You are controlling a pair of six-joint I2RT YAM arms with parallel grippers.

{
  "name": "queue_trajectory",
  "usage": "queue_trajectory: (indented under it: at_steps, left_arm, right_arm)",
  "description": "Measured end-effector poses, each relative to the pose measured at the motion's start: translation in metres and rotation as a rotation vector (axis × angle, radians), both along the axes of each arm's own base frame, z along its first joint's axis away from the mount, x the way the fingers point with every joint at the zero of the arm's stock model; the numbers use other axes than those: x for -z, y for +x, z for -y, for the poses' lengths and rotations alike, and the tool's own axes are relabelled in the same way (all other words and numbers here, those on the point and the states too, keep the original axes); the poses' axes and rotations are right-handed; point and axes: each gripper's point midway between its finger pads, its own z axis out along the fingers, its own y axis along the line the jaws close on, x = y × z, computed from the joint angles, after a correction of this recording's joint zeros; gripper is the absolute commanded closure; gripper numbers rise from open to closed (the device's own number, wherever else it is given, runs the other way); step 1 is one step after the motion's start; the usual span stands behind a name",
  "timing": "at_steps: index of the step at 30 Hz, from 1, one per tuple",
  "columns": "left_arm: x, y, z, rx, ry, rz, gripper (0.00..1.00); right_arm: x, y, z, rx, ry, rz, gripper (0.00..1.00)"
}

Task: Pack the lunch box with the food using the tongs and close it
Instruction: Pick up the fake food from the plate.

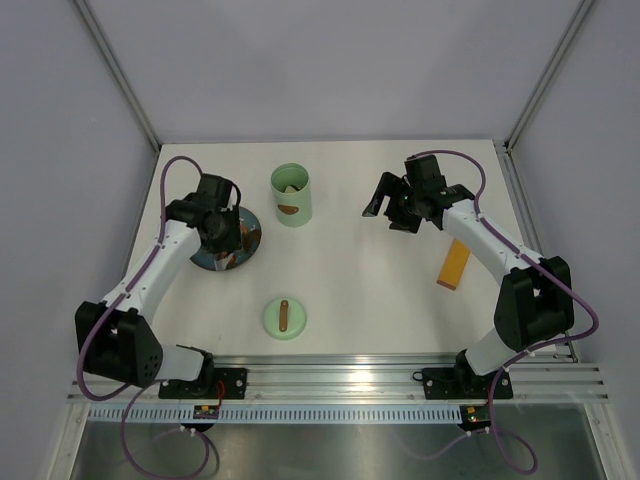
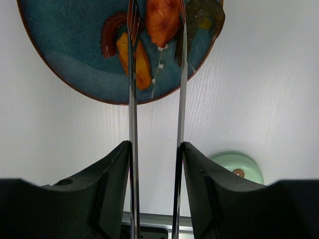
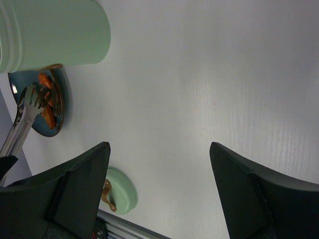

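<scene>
Plenty of bare tabletop [image 1: 360, 280] in the middle and toward the far edge. Near the left edge, the dark blue plate [image 2: 60, 55] with orange and red food [image 2: 162, 20]. Above it, left hand [image 2: 155, 147] clamped on the tongs [image 2: 132, 99], tips among the pieces. Just right of the plate, the lunch box [image 1: 291, 195], upright and lidless, something brownish inside. Lid [image 1: 284, 317] flat near the front edge. Right hand [image 3: 159, 149] spread wide, gripping nothing, well right of the box. Orange strip [image 1: 454, 264] near the right edge.
</scene>
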Motion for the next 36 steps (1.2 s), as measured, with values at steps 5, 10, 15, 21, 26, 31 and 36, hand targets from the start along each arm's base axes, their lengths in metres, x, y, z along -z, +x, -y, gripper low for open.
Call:
queue_trajectory:
  at_steps: [5,10,15,21,26,31,36]
  left_arm:
    - [0.006,0.001,0.0,0.003,0.0,-0.014,0.52]
    - [0.01,0.004,0.001,0.004,-0.001,-0.016,0.53]
    - [0.015,0.006,0.002,0.004,-0.002,-0.033,0.57]
    - [0.016,0.006,0.001,0.0,-0.013,-0.039,0.66]
    - [0.016,0.006,0.0,-0.001,-0.014,-0.04,0.74]
    - [0.004,0.005,-0.002,-0.007,-0.011,-0.025,0.8]
    - [-0.025,0.011,-0.003,-0.012,-0.019,0.045,0.87]
  right_arm:
    - [0.0,0.0,0.0,0.0,0.0,0.0,0.11]
    - [0.0,0.0,0.0,0.0,0.0,0.0,0.11]
    - [0.0,0.0,0.0,0.0,0.0,0.0,0.11]
    - [0.0,0.0,0.0,0.0,0.0,0.0,0.11]
    - [0.0,0.0,0.0,0.0,0.0,0.0,0.11]
    - [0.0,0.0,0.0,0.0,0.0,0.0,0.11]
    - [0.0,0.0,0.0,0.0,0.0,0.0,0.11]
